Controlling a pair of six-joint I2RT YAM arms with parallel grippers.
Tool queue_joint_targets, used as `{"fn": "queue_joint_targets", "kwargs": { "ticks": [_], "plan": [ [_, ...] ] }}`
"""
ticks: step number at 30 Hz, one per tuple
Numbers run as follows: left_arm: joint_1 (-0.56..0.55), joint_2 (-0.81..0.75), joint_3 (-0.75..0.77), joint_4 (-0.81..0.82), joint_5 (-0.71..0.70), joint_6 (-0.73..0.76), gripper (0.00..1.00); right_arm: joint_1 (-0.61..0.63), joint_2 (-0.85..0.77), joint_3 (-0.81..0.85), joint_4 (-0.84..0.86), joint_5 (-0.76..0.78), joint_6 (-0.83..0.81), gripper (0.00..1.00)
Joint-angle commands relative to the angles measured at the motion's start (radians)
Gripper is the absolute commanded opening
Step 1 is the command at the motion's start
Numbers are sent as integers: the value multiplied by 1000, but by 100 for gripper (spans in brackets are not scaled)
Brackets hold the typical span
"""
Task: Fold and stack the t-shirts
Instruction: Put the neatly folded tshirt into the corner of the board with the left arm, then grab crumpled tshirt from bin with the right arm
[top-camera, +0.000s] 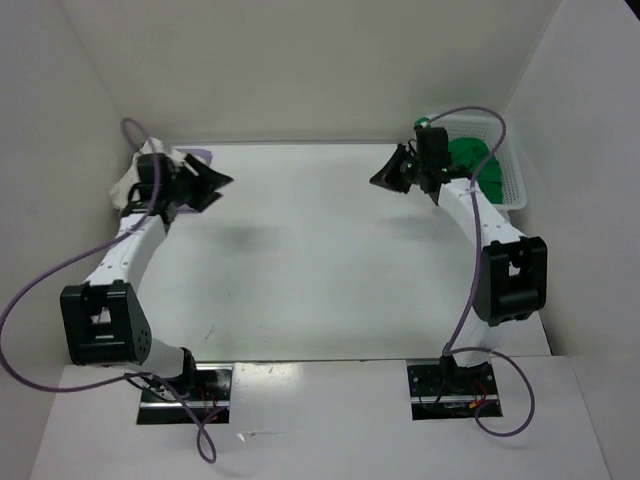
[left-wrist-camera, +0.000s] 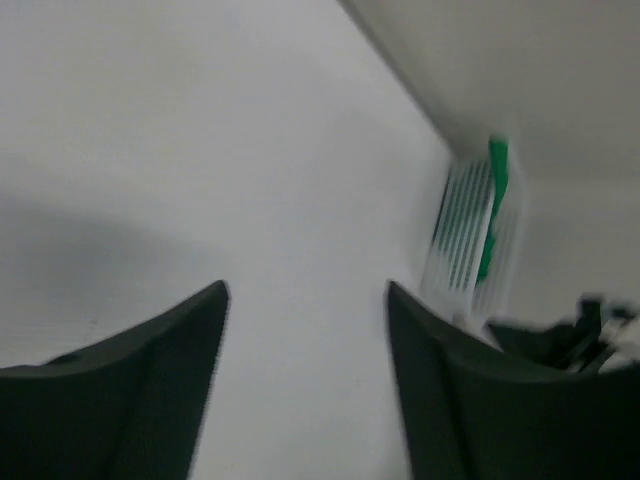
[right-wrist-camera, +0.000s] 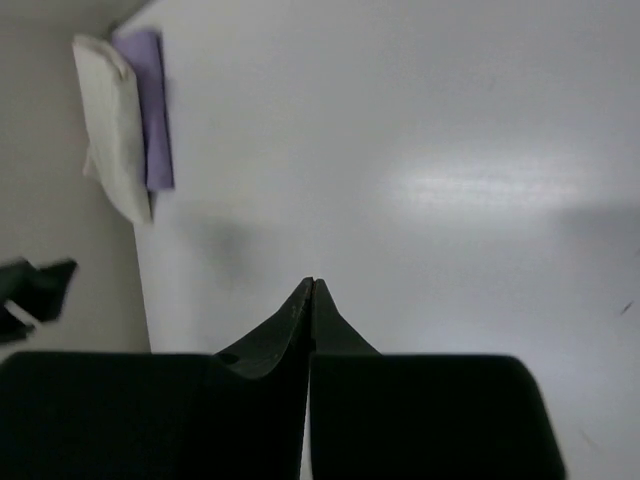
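Cream t-shirt (top-camera: 125, 186) and lavender t-shirt (top-camera: 201, 156) lie touching at 10 o'clock on the surface (top-camera: 310, 270). The green t-shirt (top-camera: 470, 155) sits in the white mesh basket (top-camera: 512, 188) at 2 o'clock. The left claw (top-camera: 205, 188), fingers apart and empty, hangs beside the pair. The right claw (top-camera: 390, 176), fingers together on nothing, is beside the basket.

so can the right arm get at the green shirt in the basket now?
Probably yes: the green shirt lies uncovered in the basket beside the right hand, which is shut and facing away.
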Motion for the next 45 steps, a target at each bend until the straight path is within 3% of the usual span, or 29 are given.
{"fn": "queue_joint_targets", "kwargs": {
  "ticks": [1,4,6,7,11,15,20,24,28,30,36,40,45],
  "plan": [
    [-187,67,1,21,73,89,64,-57,73,200,6,180,5,0],
    [-362,105,37,-14,100,158,43,-150,150,305,-23,272,5,4],
    [-468,128,18,-15,109,178,38,-224,195,380,-63,372,-7,7],
    [-495,128,6,-15,109,178,38,-246,240,402,-74,398,-7,9],
    [-588,153,-60,39,161,166,48,-336,359,484,-74,400,-29,37],
    [-598,203,-39,39,196,176,51,-384,480,605,-86,372,-69,55],
    [-608,237,6,4,214,204,52,-425,656,762,-161,409,-60,63],
    [-608,257,17,-9,215,213,52,-425,826,1010,-273,434,-60,65],
    [-598,266,17,-18,215,204,53,-425,939,1162,-320,460,-60,63],
    [-598,275,17,-18,215,204,53,-416,975,1219,-320,428,-60,56],
    [-598,294,35,-18,205,193,53,-407,1002,1278,-310,328,-50,0],
    [-589,285,57,-36,196,193,53,-396,892,1269,-310,340,-41,0],
    [-580,285,90,-36,196,193,53,-387,709,1077,-198,328,-50,0]
  ]
}}
